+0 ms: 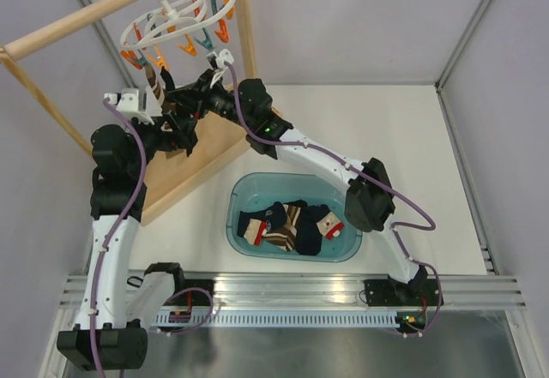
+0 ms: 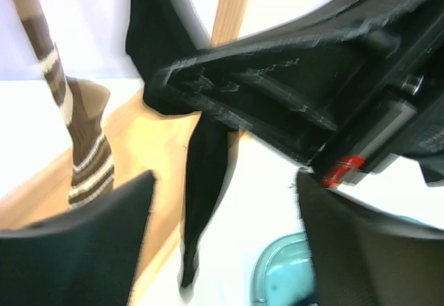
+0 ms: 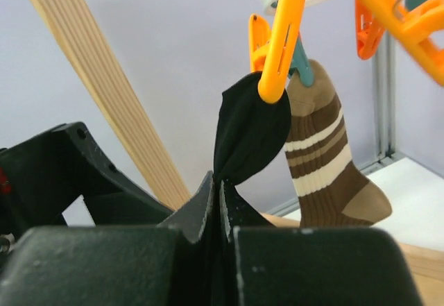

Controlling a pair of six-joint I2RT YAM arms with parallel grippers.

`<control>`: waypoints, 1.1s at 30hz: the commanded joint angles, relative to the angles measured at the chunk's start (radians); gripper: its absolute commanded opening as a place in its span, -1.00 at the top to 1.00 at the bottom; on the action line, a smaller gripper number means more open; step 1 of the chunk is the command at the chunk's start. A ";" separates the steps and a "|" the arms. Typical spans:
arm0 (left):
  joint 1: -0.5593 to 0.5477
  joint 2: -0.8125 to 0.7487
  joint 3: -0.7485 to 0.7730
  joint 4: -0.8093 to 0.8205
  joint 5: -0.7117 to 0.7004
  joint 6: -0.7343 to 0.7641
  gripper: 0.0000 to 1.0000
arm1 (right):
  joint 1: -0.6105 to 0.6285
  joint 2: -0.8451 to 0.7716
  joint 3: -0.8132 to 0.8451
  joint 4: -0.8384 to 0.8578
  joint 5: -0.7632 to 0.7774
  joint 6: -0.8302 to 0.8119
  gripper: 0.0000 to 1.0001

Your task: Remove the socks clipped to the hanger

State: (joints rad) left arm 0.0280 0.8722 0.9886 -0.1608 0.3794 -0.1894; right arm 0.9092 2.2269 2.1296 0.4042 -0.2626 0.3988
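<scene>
Tight quarters up by the wooden rack (image 1: 86, 20): both arms crowded in under the white plastic hanger (image 1: 171, 20), close against the rack's slanted post, while the right half of the surface (image 1: 403, 138) lay wide open. The right claw (image 3: 216, 198) had its jaws pressed flat together, pinching the lower fold of a black sock (image 3: 250, 129), soft cloth bunched to a point where the fingers bit. The sock's top edge sat in an orange clip (image 3: 281, 42) dangling from the hanger's ring. Just behind it hung a ribbed striped sock (image 3: 326, 160), brown, tan and white, under a teal clip (image 3: 300, 60). The left claw (image 2: 225, 181) stood spread wide, gripping nothing, with the black sock's limp tail dangling in the gap between its fingers. Only the left wrist view showed that tail, along with a curved edge of the teal bin (image 2: 267, 271) below. Only the overhead view showed the whole rounded, translucent bin sitting mid-surface, apart from the rack, with a heap of loose socks (image 1: 292, 228) inside: plain dark ones, striped ones and one with red and white patches.
</scene>
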 commanded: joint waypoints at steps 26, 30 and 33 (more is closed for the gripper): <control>-0.005 0.269 0.481 -0.168 -0.303 -0.179 -0.99 | 0.010 0.016 -0.005 0.050 0.005 0.000 0.99; -0.005 0.304 0.507 -0.131 -0.313 -0.200 -0.98 | 0.010 0.011 -0.016 0.054 -0.004 0.000 0.98; -0.005 0.336 0.528 -0.117 -0.323 -0.208 -0.97 | 0.010 0.004 -0.028 0.059 -0.007 -0.005 0.99</control>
State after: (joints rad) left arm 0.0238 1.1988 1.4536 -0.3256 0.0837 -0.3481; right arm 0.9142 2.2406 2.1143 0.4236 -0.2428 0.3973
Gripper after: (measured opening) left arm 0.990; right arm 0.013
